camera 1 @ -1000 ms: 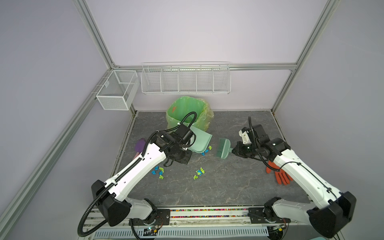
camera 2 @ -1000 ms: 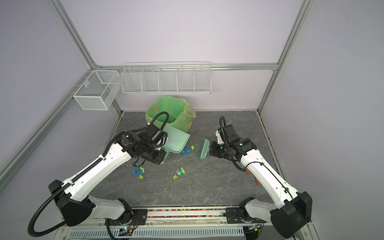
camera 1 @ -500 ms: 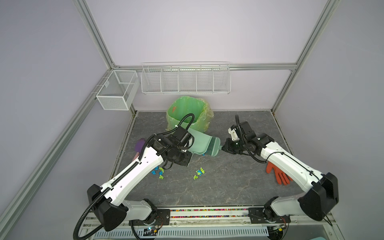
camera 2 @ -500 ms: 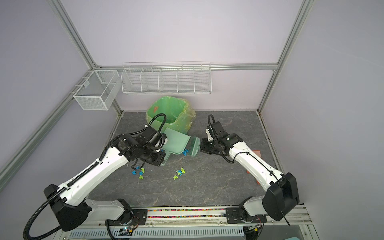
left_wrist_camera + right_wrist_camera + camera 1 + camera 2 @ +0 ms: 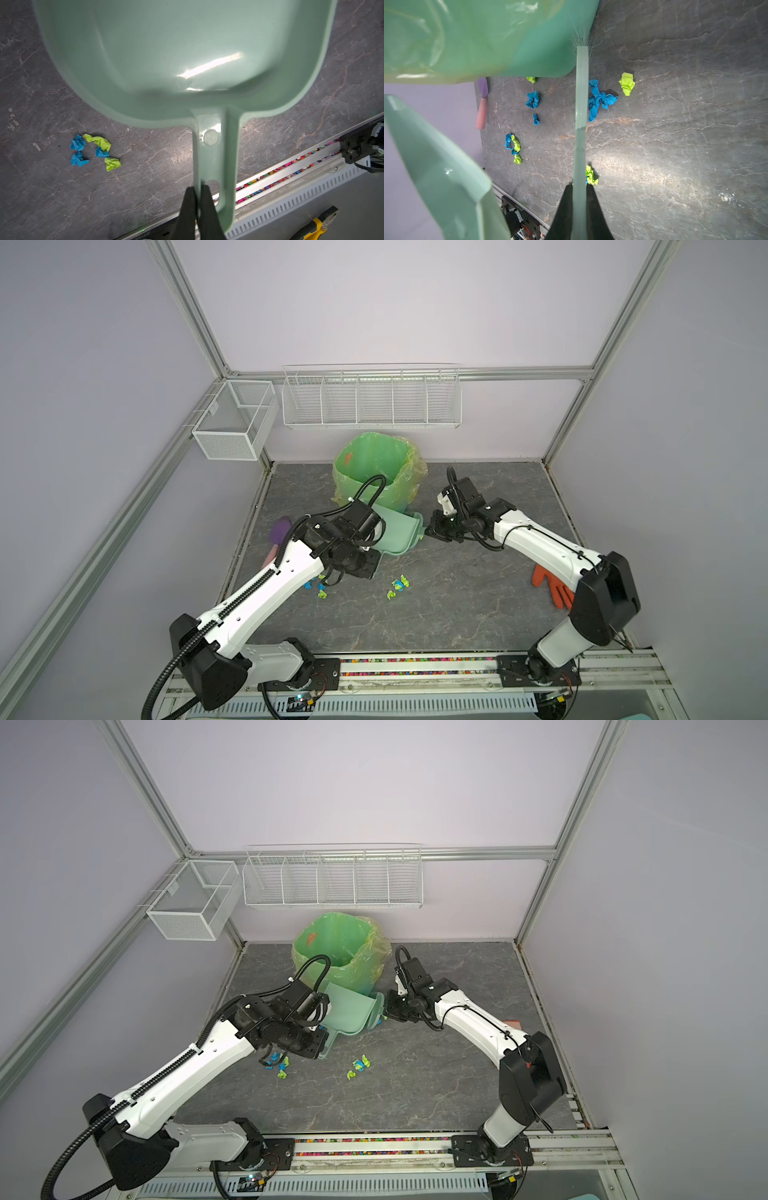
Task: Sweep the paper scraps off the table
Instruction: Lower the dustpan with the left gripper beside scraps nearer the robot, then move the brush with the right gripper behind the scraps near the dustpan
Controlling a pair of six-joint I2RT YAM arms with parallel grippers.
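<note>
Brush point(image 5: 580, 104) reached dustpan point(image 5: 395, 531), paper scraps point(image 5: 399, 584) remain

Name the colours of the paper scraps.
Paper scraps: bright blue and lime green, clearest in the right wrist view.

In both top views you cannot see the left gripper point(image 5: 197, 192): the left arm covers it and the handle of the dustpan point(image 5: 395, 533). The left wrist view cuts off the dustpan's mouth. The left arm hides some of the scraps point(image 5: 322, 594) and part of a purple and pink thing point(image 5: 279, 531) that you cannot identify. In the right wrist view the brush point(image 5: 581, 116) handle is blurred and covers part of one scrap, and its head merges with green shapes you cannot tell apart. The right arm hides much of the glove point(image 5: 555, 591). The pliers point(image 5: 311, 226) are cut off. An orange speck point(image 5: 350, 456) in the bin point(image 5: 403, 485) is too small to tell.
</note>
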